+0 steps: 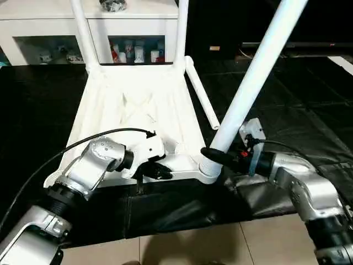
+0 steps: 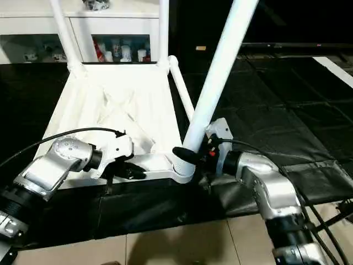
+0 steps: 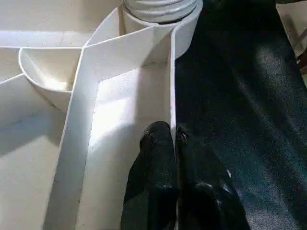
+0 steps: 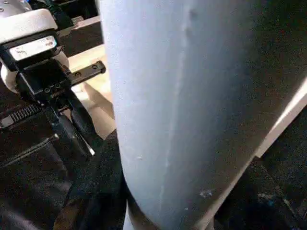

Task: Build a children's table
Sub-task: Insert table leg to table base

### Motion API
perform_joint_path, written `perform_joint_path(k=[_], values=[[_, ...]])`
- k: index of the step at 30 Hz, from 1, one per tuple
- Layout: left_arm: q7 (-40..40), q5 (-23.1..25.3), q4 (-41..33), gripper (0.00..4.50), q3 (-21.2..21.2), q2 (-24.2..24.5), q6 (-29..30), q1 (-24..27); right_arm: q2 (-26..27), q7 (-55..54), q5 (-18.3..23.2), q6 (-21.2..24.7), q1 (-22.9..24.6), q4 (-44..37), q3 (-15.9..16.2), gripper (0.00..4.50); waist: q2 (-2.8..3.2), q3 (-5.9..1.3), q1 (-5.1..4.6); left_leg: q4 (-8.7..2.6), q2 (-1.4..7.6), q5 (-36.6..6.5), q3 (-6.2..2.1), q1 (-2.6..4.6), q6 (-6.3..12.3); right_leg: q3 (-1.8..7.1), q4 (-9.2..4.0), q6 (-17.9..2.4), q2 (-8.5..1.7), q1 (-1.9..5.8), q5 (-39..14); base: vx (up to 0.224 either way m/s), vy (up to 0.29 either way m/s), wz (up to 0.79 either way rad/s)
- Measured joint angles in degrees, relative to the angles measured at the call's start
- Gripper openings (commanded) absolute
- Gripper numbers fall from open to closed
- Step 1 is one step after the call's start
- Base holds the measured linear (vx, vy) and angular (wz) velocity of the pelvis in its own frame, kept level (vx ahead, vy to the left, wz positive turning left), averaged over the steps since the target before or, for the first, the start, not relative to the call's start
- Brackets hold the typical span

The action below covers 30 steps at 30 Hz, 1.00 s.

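Left eye view: upturned table top [image 1: 138, 110] on the black mat covering the work table. Nearest, the left gripper [image 1: 157, 171], fingers pressed together, pinches the top's near rim. Beside it the right gripper [image 1: 218, 156], half spread, clasps the third leg [image 1: 251, 83] just above its corner socket [image 1: 209, 171], seemingly mid-screwing; thread seating is unclear. Next move: turn the leg while the rim stays braced. Beyond, a loose fourth leg [image 1: 201, 94] lies along the top's right edge; two legs [image 1: 80, 33] already stand at the far corners before the cabinet [image 1: 49, 22]; open mat lies to the right.
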Motion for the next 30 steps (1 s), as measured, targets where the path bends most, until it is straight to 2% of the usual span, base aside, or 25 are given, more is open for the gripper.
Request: perform_joint_path(k=[12,20,26,30], values=[[0.4,0.3,0.3,0.00,0.1,-0.3,0.0,0.0,0.6,2.7,0.0,-3.5,-1.4,4.8,-0.1,1.91,-0.32,-0.10,-0.06,0.00,0.01,0.1,0.03,0.04,0.09,0.00,0.01,0.0,-0.01,0.04,0.0,0.000,0.000,0.00],[2.0,0.3,3.6,0.00,1.2,-2.5,0.0,-0.9,4.8,-0.1,2.6,-7.3,0.6,9.3,-5.2,1.91,-0.42,-0.11,-0.09,0.01,0.06,0.2,0.24,0.07,0.13,0.03,-0.01,-0.2,-0.09,0.11,0.1,0.000,0.000,0.00],[2.3,0.1,5.0,0.00,1.4,-3.3,-0.5,-1.3,7.7,-1.6,3.4,-11.7,4.1,9.5,-7.8,1.91,-0.39,-0.12,0.00,0.01,0.14,0.2,0.39,0.06,0.15,0.04,-0.09,-0.2,-0.11,0.16,0.1,0.000,0.000,0.00],[2.3,0.0,5.7,0.00,1.5,-3.6,-1.2,-1.5,8.4,-2.3,4.3,-13.7,5.5,9.2,-8.4,1.91,-0.36,-0.13,0.01,0.01,0.37,0.2,0.77,0.06,0.17,0.05,-0.16,-0.2,-0.13,0.17,0.1,0.000,0.000,0.00]])
